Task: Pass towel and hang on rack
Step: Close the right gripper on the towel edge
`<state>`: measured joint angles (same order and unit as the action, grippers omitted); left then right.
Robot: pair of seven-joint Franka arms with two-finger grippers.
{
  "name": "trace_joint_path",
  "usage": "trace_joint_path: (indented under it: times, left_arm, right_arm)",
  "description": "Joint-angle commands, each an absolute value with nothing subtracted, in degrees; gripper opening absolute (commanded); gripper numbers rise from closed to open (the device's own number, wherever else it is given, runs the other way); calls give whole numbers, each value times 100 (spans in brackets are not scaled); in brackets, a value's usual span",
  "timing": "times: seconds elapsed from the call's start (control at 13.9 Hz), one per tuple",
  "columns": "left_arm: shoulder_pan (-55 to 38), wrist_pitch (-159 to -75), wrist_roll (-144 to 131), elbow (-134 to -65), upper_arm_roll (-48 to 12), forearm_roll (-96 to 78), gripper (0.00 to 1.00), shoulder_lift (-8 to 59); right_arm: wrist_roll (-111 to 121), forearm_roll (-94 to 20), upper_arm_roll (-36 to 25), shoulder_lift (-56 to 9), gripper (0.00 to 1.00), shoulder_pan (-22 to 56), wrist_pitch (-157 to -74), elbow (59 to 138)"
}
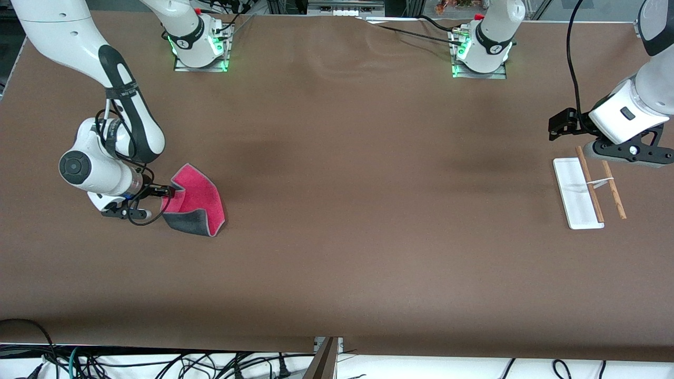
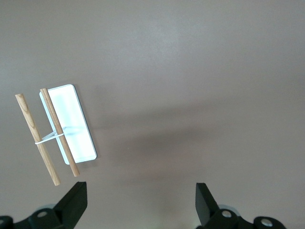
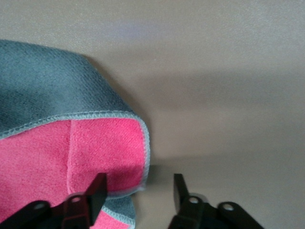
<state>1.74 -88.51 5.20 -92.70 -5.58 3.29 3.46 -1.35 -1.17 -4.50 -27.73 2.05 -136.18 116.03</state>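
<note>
While my right gripper (image 1: 164, 193) sits half-closed at the towel (image 1: 197, 202) edge, not gripping, left gripper (image 1: 559, 126) waits released near the rack (image 1: 576, 195).

We found the towel (image 1: 197, 202) at the right arm's end of the table (image 1: 337, 210), the rack (image 1: 579, 192) at the left arm's end.
</note>
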Motion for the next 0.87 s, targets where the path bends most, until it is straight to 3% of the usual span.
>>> trace_joint_path:
  times: [0.0, 0.43, 0.65, 0.72, 0.79]
  left_arm:
    - [229, -8789, 519, -9246, -580, 211, 100, 334]
    - [229, -8789, 527, -9246, -580, 211, 100, 334]
    - [237, -8789, 536, -9246, -571, 211, 100, 334]
    - [237, -8789, 536, -9246, -571, 211, 100, 334]
    - [229, -8789, 527, -9246, -571, 211, 100, 334]
  right_arm:
    - [-149, -202, -404, -2769, 52, 158, -13720, 11663]
    - [-158, -211, -378, -2768, 41, 176, -13720, 11610]
    - [-158, -307, -378, -2769, 16, 176, -13720, 11610]
    - [-158, -316, -378, -2769, 0, 176, -13728, 11593]
    - [-158, -316, -369, -2769, 0, 176, -13720, 11593]
